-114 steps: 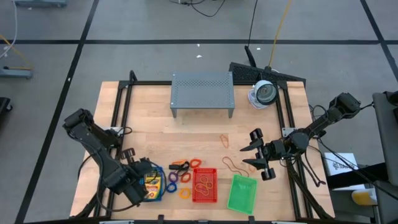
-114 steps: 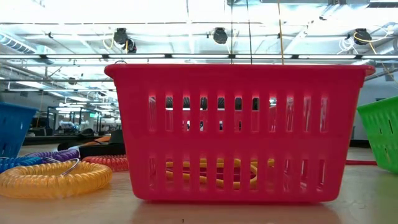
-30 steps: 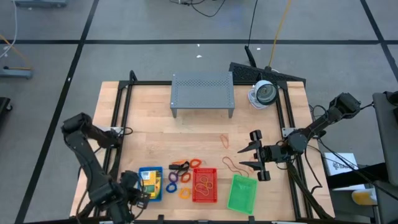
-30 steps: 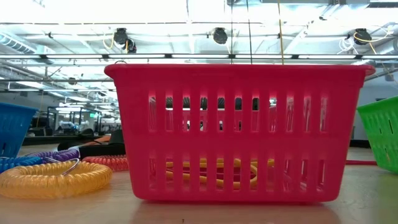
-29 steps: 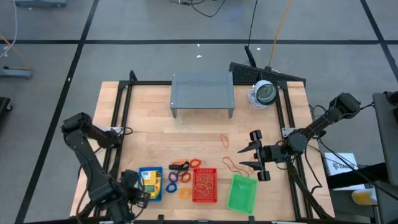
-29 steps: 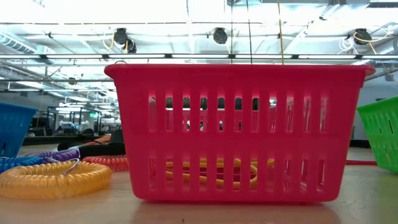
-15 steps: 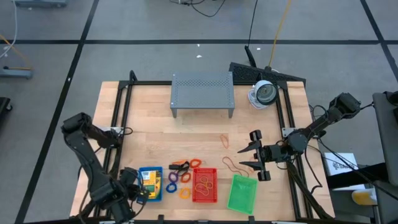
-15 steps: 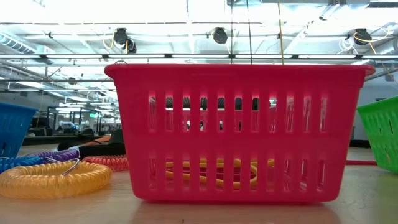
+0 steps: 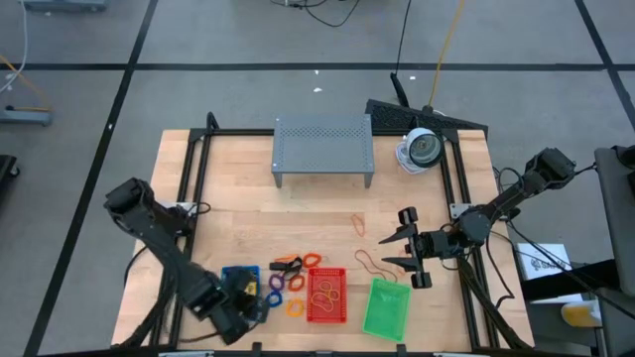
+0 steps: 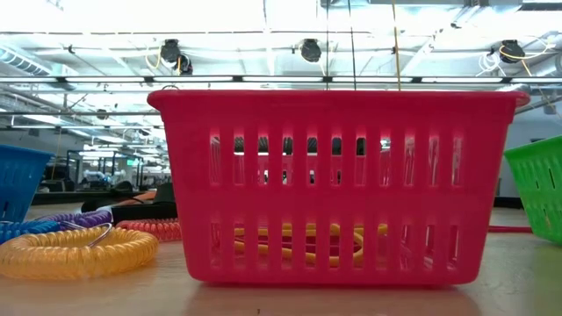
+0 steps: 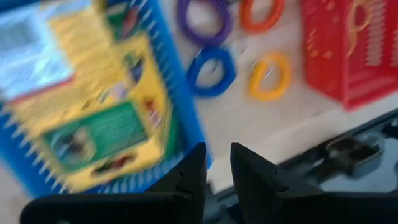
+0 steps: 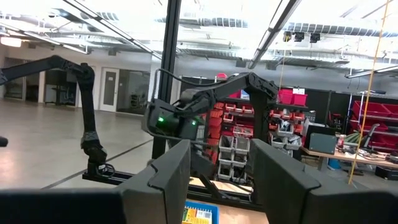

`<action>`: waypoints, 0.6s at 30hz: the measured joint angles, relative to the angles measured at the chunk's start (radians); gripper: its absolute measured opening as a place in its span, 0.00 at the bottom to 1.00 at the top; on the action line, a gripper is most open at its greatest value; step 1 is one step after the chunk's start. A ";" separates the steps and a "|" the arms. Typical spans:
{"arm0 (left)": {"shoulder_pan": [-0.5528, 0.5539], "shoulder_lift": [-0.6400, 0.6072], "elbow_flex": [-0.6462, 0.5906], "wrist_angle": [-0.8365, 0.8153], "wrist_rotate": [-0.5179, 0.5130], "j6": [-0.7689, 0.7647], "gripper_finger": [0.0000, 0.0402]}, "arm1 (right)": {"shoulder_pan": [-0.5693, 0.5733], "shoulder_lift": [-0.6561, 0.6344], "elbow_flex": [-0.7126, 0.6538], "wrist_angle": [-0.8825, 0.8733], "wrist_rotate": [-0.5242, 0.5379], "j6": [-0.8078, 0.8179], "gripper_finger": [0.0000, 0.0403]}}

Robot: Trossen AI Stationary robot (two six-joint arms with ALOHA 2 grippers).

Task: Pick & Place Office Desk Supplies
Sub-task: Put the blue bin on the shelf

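- Pale wooden worktop (image 9: 298, 213) on a grey floor; a grey perforated shelf (image 9: 322, 147) stands at the far side.
- Near edge, left to right: blue tray (image 11: 186, 118) holding a crayon box (image 11: 93, 118), red tray (image 9: 325, 296) holding yellow bands (image 10: 290, 241), green tray (image 9: 385, 308).
- Coil rings (image 9: 276, 283) lie between the blue and red trays.
- Left pincer (image 9: 246, 297), fingers narrowly parted and pinching nothing, hangs over the blue tray.
- Right pincer (image 9: 405, 250), partly open and empty, hovers right of centre.

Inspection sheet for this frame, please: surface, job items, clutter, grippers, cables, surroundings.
Surface: wooden table, black frame rails.
Job's things: blue tray holding crayon boxes; red tray holding rubber bands; green tray; coil rings; loose rubber bands.
Clutter: grey shelf; round device.
Grippers: left gripper over the blue tray, fingers narrowly apart, nothing between them; right gripper open, empty, raised.
Cables: cables on the floor behind the table.
Surroundings: workshop, no people seen.
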 joint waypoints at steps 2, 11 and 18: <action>0.026 -0.001 -0.013 0.017 0.005 0.024 0.20 | 0.000 0.000 0.000 -0.002 0.000 0.000 0.39; 0.081 0.003 -0.047 0.021 0.088 0.021 0.20 | 0.000 0.000 0.000 -0.016 0.000 -0.002 0.39; 0.088 0.075 -0.047 0.135 0.107 0.037 0.20 | 0.000 0.000 0.000 -0.018 0.000 -0.009 0.39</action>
